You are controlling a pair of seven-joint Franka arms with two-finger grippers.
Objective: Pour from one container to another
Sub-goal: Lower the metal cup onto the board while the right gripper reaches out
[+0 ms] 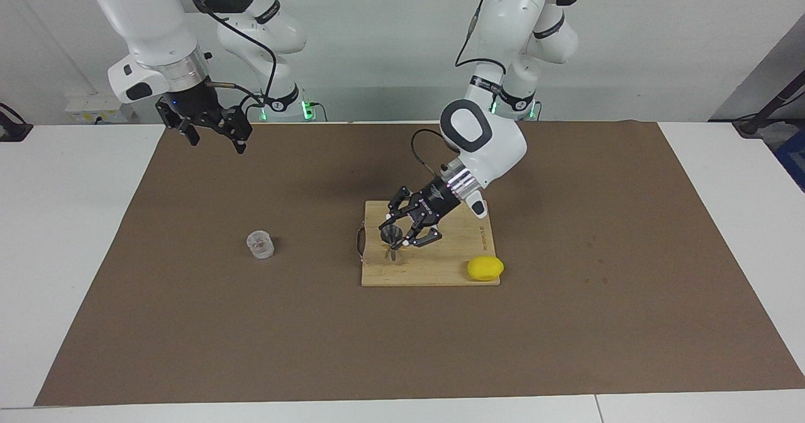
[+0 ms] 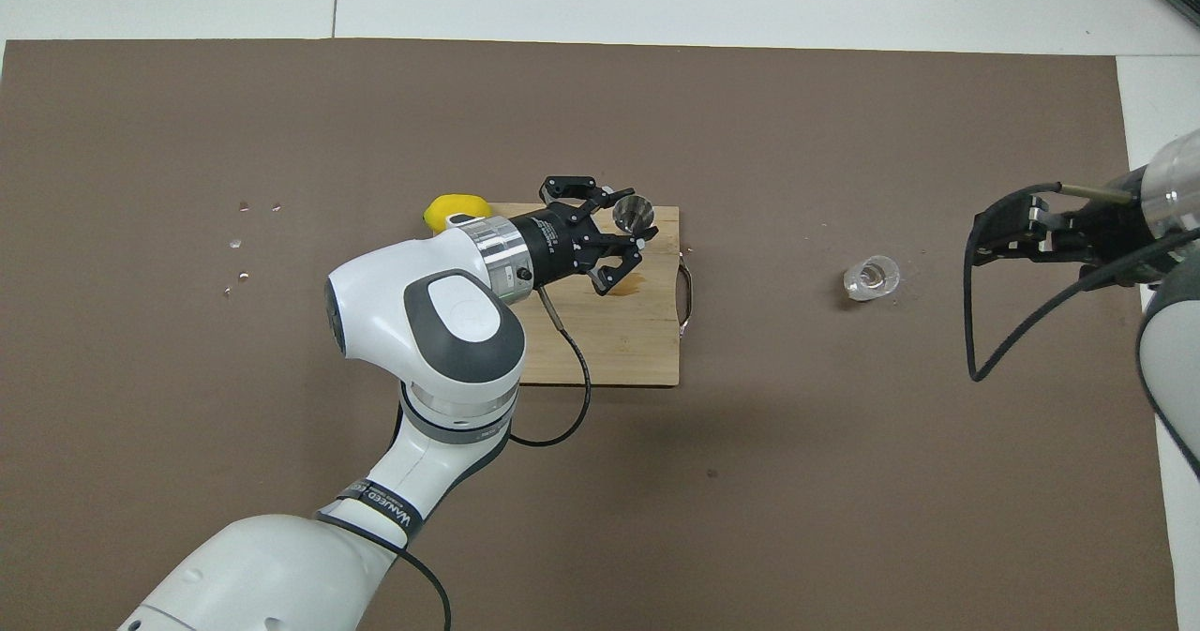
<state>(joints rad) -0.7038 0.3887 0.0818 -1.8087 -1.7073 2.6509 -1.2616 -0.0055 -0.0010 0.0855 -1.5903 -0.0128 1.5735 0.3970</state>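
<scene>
- While the jigger is gripped at its narrow waist by the left gripper, it is held upright over the board, toward the end with the handle; whether its base touches the wood cannot be told.
- Jigger: steel, 2 cones joined at a waist. It is judged light, stiff and not fragile, but smooth and slippery. The waist is judged the best hold, since the flaring cones keep it from sliding up or down between the fingers.
- Left gripper: closed on the jigger, with the outer links splayed to the sides.
- Cup: small, clear glass, standing upright on the brown mat, well apart from the board, toward the right arm's end of the table. It is judged rigid, breakable and slick, heavy for its size. A hold across the side wall is advised, with gentle pressure, so the rim is left free for pouring.
- Right gripper: fingers spread wide and empty, raised over the right arm's end of the mat; this arm waits.
- Lemon: yellow, at the board's corner toward the left arm's end; not part of the task.
- Stain: 1 brown mark on the board under the left gripper.
</scene>
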